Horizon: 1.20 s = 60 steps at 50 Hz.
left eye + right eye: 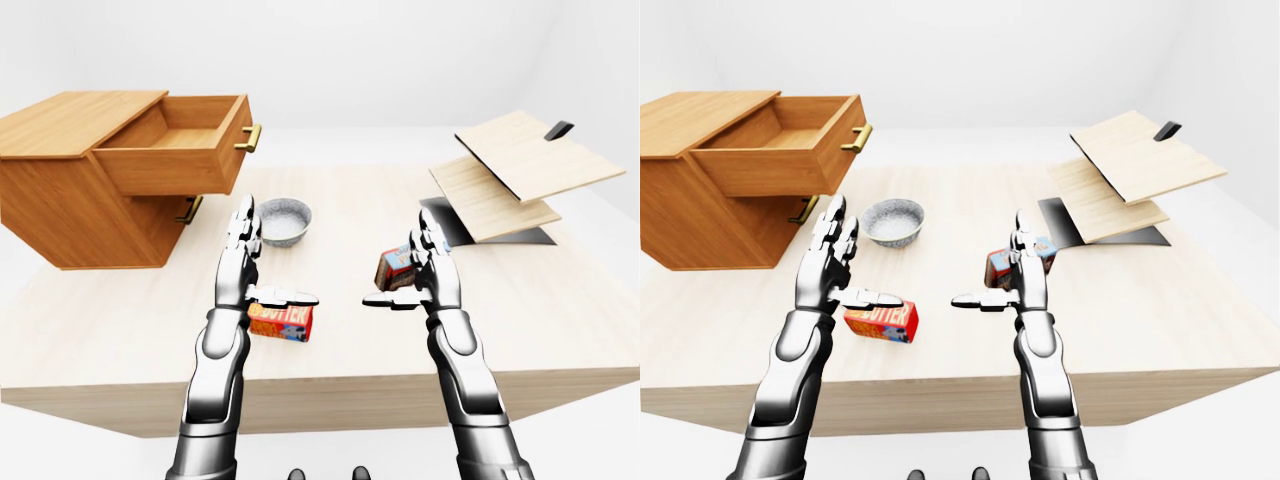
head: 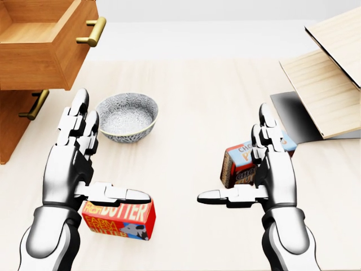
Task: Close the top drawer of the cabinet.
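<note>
My left hand [image 2: 76, 164] covers the red butter box's [image 2: 121, 220] top-left corner; my right hand [image 2: 271, 164] hides half the brown carton [image 2: 240, 164]. At ten o'clock, the head view crops the wooden cabinet [image 2: 17, 121].

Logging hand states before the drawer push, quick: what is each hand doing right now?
Left hand: open, fingers extended, holding nothing.
Right hand: open, fingers extended, holding nothing.

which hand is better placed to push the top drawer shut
Left, probably. The left hand is open just below the pulled-out top drawer on the left of the left-eye view. The right hand is open across the table, by the boards.
</note>
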Tool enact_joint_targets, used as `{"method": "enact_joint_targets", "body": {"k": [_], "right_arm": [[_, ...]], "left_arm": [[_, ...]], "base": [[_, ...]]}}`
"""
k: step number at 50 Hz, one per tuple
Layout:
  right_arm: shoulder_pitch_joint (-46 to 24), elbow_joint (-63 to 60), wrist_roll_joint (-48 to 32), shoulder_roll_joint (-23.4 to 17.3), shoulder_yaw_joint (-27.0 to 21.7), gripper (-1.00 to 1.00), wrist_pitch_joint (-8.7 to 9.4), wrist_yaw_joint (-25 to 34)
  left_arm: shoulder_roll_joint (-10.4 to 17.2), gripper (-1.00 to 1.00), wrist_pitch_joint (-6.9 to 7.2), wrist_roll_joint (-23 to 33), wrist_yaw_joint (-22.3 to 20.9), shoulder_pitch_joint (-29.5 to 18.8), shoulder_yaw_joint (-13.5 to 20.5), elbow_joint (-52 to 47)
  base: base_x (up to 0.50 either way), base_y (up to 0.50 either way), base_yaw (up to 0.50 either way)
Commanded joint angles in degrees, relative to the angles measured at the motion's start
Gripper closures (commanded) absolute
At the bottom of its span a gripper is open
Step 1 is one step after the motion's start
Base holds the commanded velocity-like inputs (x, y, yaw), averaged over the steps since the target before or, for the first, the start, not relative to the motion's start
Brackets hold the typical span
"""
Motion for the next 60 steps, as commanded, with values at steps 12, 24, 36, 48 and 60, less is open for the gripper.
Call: {"method": "enact_joint_targets", "body": {"k": [12, 24, 36, 48, 60], "right_arm": [[0.2, -0.7, -1.0, 0.0, 0.4, -1.00, 0.00, 0.6], [-0.7, -0.9, -0.4, 0.0, 0.1, -1.00, 0.00, 0.5], [-0.6, -1.3, -0.2, -0.2, -0.2, -1.00, 0.00, 0.7], [-1.0, -0.7, -0.5, 0.0, 0.1, -1.00, 0.00, 0.3], [-0.7, -1.0, -0.4, -0.1, 0.1, -1.00, 0.00, 0.4]], "left_arm": [[-0.2, -1.00, 0.00, 0.1, -0.1, 0.6, -0.3, -0.7], [0.0, -1.00, 0.00, -0.2, 0.0, -0.5, 0.1, -0.7], [-0.1, -1.00, 0.00, 0.0, 0.2, -0.2, -0.2, -1.2], [1.9, -1.00, 0.00, 4.2, 2.5, -5.9, 1.3, 5.1], [4.4, -1.00, 0.00, 7.4, 8.2, -13.7, 3.9, 13.5]], "base": [[0.38, -0.05, 0.00], [0.28, 0.10, 0.00], [0.00, 0.00, 0.00], [0.00, 0.00, 0.00], [0.00, 0.00, 0.00]]}}
